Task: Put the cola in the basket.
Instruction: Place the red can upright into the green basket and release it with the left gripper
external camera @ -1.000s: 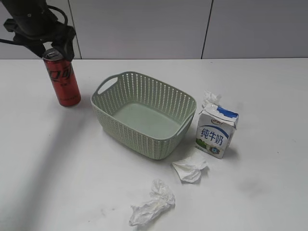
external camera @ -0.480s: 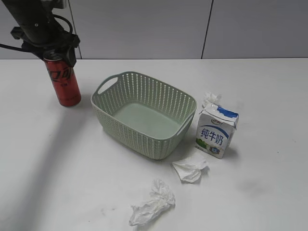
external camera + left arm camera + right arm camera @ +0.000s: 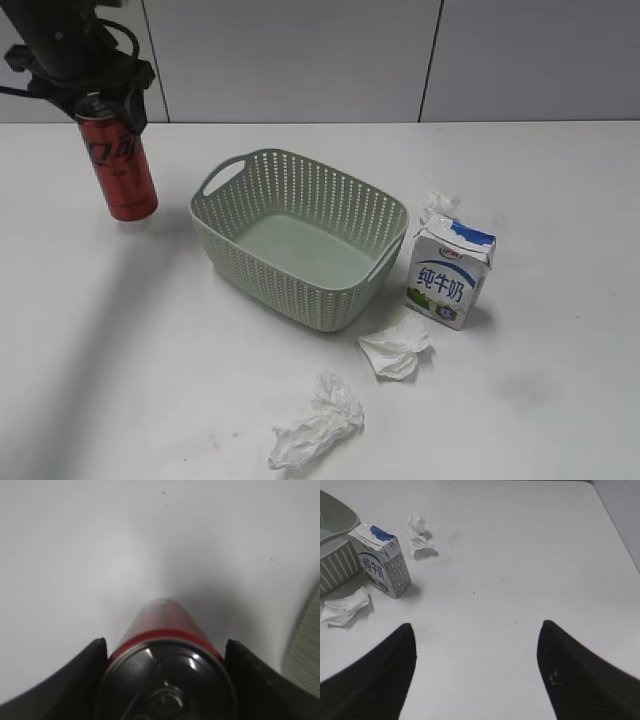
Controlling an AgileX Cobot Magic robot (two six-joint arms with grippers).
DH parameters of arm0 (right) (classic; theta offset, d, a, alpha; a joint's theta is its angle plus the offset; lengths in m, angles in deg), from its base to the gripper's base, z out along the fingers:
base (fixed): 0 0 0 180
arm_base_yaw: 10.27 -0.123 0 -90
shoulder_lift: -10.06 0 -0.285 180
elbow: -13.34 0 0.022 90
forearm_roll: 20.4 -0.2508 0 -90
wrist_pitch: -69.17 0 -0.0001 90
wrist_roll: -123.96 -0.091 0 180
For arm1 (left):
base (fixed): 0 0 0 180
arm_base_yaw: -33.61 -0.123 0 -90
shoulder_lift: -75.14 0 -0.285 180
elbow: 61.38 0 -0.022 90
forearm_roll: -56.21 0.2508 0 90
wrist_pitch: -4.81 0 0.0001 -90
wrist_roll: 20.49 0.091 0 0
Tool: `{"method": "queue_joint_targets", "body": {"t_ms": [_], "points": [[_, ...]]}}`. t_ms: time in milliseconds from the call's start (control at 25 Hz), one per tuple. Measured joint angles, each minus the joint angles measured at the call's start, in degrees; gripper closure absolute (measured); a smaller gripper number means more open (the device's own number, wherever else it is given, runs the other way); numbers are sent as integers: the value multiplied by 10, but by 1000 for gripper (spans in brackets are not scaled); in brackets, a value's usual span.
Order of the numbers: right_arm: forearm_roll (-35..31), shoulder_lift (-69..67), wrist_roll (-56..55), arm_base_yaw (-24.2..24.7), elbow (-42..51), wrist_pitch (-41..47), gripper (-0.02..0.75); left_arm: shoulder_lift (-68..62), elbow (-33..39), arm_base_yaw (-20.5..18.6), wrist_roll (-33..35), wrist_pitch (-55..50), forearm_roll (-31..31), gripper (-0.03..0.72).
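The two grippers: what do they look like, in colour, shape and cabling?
The left gripper is black with blocky fingers, and thin black cables loop beside its wrist. The right gripper has two broad matte black fingers tapering to points. No markings are visible on either.

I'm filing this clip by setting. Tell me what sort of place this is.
Probably a lab or test bench rather than a home: a bare white table against plain grey wall panels, with staged items only, namely a green basket, a red cola can in the left hand, a milk carton and crumpled tissues.
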Motion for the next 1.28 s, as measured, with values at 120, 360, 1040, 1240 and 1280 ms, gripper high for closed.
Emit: {"method": "queue_joint_targets", "body": {"t_ms": [120,360,1040,1240,1280], "points": [[0,0,0,0,0,0,166,38,-11,0,0,-22,0,162],[0,0,0,0,0,0,166,118,-24,21,0,-51,-4,162],[0,0,0,0,0,0,166,166,58,240,-1,52,-32,162],[0,0,0,0,0,0,166,122,80,241,-1,86,-31,162],[0,0,0,0,0,0,166,110,82,241,-1,87,-31,162]]}}
